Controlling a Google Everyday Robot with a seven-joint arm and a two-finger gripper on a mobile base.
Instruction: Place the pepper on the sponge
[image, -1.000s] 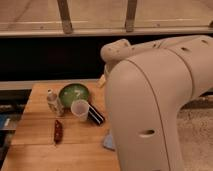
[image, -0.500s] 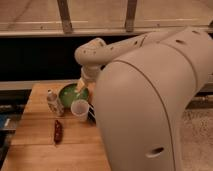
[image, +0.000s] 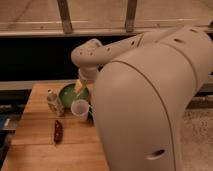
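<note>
The pepper (image: 58, 131), small, slender and dark red, lies on the wooden table (image: 35, 152) near its left front, in front of the bottle. The sponge is hidden behind the big white arm. The arm bends at an elbow (image: 88, 54) and drops toward the table's back. Its pale end, the gripper (image: 79, 86), hangs over the green bowl, well behind and to the right of the pepper. Nothing can be seen held in it.
A green bowl (image: 68, 93) sits at the back of the table. A small bottle (image: 52, 102) stands to its left and a translucent cup (image: 80, 108) in front of it. The robot's white body (image: 150, 110) hides the table's right part.
The arm has swung left and closer to the camera, so it now covers the table's right side, including the sponge and the black block. The pepper, bottle and bowl have stayed put.
</note>
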